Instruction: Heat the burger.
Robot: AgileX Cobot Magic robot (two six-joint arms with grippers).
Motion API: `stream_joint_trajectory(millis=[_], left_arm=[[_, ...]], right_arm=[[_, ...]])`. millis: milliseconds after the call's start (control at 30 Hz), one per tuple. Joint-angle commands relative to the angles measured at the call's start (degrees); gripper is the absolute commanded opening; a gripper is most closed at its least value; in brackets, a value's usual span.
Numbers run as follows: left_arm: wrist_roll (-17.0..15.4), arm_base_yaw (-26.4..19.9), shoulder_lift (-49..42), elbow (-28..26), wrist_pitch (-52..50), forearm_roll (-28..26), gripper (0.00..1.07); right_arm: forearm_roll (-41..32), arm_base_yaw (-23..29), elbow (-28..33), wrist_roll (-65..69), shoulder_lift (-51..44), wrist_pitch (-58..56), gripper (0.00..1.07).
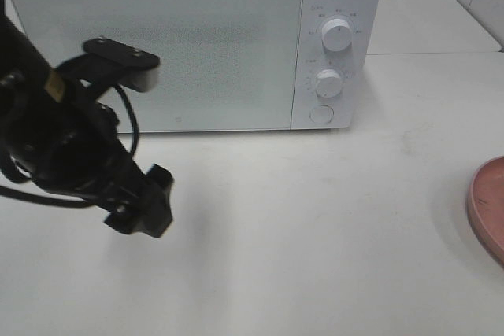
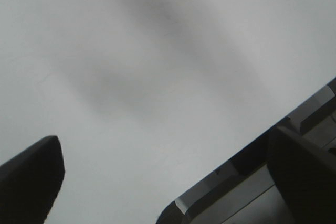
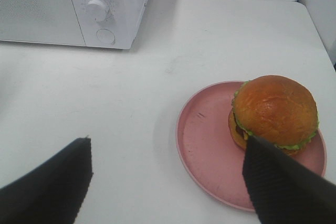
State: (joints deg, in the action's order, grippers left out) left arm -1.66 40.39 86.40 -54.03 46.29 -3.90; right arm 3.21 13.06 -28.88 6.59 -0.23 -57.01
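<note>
The burger (image 3: 275, 111), with a glossy brown bun and a green lettuce frill, sits on the far side of a pink plate (image 3: 205, 145) in the right wrist view. My right gripper (image 3: 168, 190) hangs open above the table just short of the plate. One of its dark fingers (image 3: 289, 184) covers the burger's near edge without touching it. Only the plate's rim (image 1: 490, 206) shows at the right edge of the high view; the burger is out of that view. My left gripper (image 1: 146, 210) (image 2: 168, 182) is open and empty over bare table in front of the microwave (image 1: 197, 45).
The white microwave stands at the back with its door shut. It has two knobs (image 1: 337, 34) and a round button (image 1: 320, 114) on its right panel. Bare white table lies between the microwave and the plate.
</note>
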Motion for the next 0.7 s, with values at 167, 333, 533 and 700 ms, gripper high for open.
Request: stream_joint_trajectory(millis=[167, 333, 533, 700], left_arm=[[2.5, -14.8, -5.3, 0.1, 10.1, 0.8, 0.98], [2.9, -27.7, -8.6, 0.1, 18.5, 0.8, 0.98], [2.5, -35.8, -13.6, 0.9, 20.8, 0.0, 0.98], [2.5, -36.9, -20.2, 4.9, 20.8, 0.6, 0.98]], right_arm=[[0.1, -0.4, 0.2, -0.9, -1.8, -0.1, 0.76], [0.1, -0.4, 0.2, -0.9, -1.8, -0.1, 0.76], [0.1, -0.4, 0.2, -0.9, -1.8, -0.1, 0.76], [0.1, -0.4, 0.2, -0.9, -1.8, -0.1, 0.76]])
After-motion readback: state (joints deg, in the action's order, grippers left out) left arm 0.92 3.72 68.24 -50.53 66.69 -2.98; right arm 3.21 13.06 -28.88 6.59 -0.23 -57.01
